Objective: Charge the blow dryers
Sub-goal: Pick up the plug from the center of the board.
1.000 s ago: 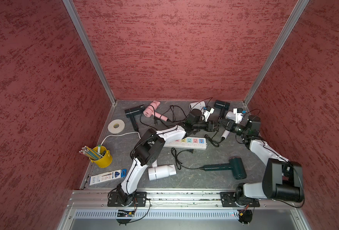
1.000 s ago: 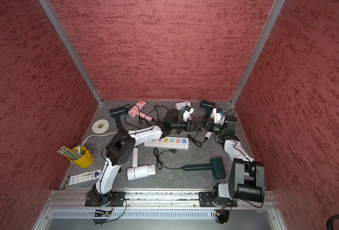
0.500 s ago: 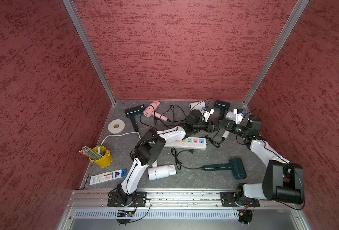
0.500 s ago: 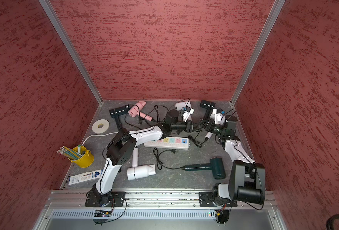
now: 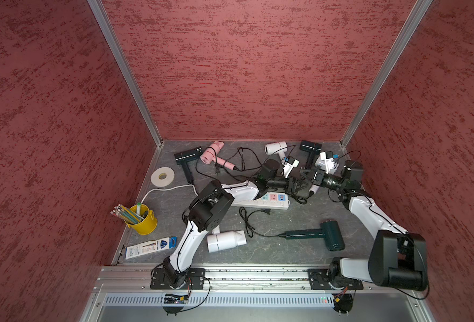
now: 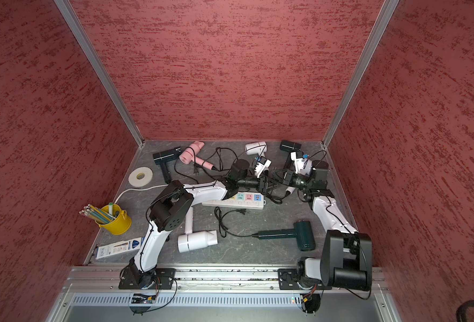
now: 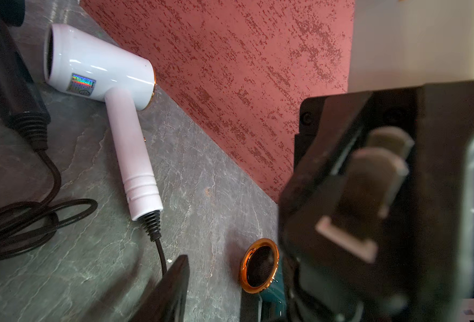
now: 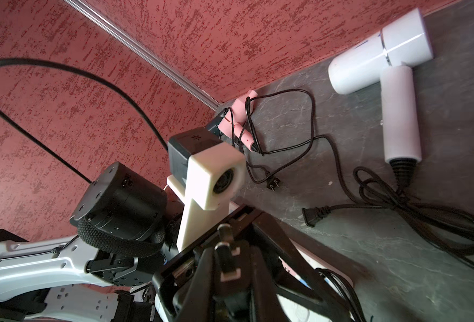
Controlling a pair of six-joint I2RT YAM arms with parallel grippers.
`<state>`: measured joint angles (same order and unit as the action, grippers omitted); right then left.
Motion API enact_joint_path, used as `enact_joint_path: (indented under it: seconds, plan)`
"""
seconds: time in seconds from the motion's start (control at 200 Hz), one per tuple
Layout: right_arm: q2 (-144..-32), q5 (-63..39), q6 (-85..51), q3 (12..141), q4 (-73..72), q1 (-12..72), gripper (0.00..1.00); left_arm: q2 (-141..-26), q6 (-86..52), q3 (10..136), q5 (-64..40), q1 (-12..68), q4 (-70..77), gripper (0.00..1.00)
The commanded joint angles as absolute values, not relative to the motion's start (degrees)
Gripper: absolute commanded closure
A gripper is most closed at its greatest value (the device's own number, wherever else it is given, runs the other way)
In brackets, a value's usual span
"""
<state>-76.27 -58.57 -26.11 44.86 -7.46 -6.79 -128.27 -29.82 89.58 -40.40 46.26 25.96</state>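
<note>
Overhead look into a red-walled booth with a grey, stone-patterned tabletop [image 5: 286,251]. Seven blow dryers scattered over it, with black cords tangled between:
- along the back wall, a pink dryer [image 5: 210,152], a black dryer [image 5: 187,157] and a white dryer [image 5: 276,147]
- in the far right corner, a second black dryer [image 5: 309,146]
- by the right wall, half hidden under the right arm, a second white dryer [image 7: 96,72]
- nearer the front, a third white dryer [image 5: 224,241] and a dark green dryer [image 5: 332,235]

Across the middle, a long white power strip [image 5: 272,205], partly under the left arm. No plug seen in the coloured sockets on show.

Both arms stretched toward each other, meeting in the air just beyond the strip's right end. Clamped in the right end effector [image 5: 308,178]: a black two-prong plug [image 8: 226,262], prongs bare past the fingertips, probably kept free for a socket or a handover. Impossible to trace its cord through the tangle to any one dryer.

Facing it tip to tip, the left end effector [image 5: 295,186], jaws apart with nothing between them, seemingly poised to take or steady the plug. Likely held close above the strip for a short trip to a socket.

Just in front of the strip, the green dryer's loose plug [image 5: 266,212], flat on the tabletop and not yet plugged in. Off to the left, out of the way: a tape roll [image 5: 162,176], a yellow pencil cup [image 5: 144,223] and a flat packet [image 5: 152,246].
</note>
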Motion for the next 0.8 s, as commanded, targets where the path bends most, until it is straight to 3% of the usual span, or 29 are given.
enact_joint_path:
  seconds: [0.0,0.185,0.291,0.391,0.631,0.796]
  plan:
    - [-75.4,-61.9,-25.9,45.7,-9.3,-6.5,1.00,-129.7,-29.4,91.5,-40.3,46.1,25.3,0.55]
    - [-75.4,-61.1,-24.7,45.4,-8.0,-6.4,0.96,-129.9,-32.0,92.1,-40.5,46.1,26.9,0.82]
    - [-75.3,-60.0,-24.0,45.2,-7.1,-6.5,0.93,-129.4,-34.4,90.9,-40.2,46.1,30.9,0.90]
    - [-74.8,-58.7,-23.8,44.8,-7.1,-6.4,0.89,-128.8,-37.1,89.0,-39.6,46.1,34.3,0.93]
    - [-69.4,-51.1,-23.9,41.9,-6.3,-6.4,0.46,-126.7,-43.3,84.7,-35.8,46.0,39.6,0.96]
    - [-62.6,-46.4,-26.9,35.8,-11.2,-6.5,0.40,-125.3,-49.9,82.3,-31.3,45.4,43.3,0.96]
